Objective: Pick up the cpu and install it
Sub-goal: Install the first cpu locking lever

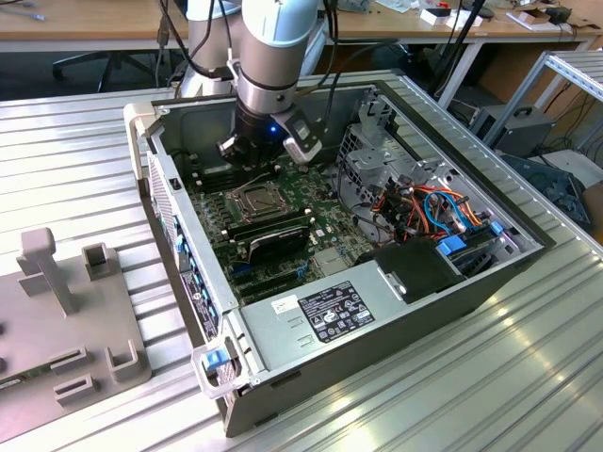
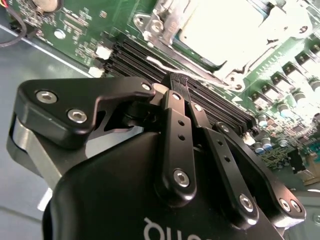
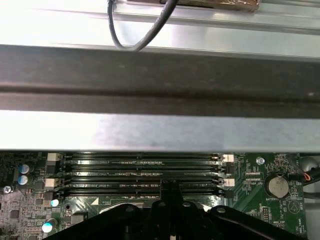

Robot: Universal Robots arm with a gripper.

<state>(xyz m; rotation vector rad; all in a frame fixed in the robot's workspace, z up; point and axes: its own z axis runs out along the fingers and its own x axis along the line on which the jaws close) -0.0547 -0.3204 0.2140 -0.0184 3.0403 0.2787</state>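
Your gripper [image 2: 176, 81] is hanging inside the computer case [image 1: 174, 226] with its fingers pressed together, the tips just over the memory slots [image 3: 140, 172] on the motherboard [image 2: 85, 25]. The cpu [image 2: 235, 30] is sitting in the socket frame [image 2: 150, 22] beside those slots, apart from the fingers.

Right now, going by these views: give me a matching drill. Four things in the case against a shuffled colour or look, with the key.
Things:
1. gripper
2. memory slots
3. coin battery
4. power supply

Looks:
A. grey metal box with a label
B. round, silver
C. black, shut
D. long black rows with white end clips

Pairs: 1-C, 2-D, 3-B, 4-A
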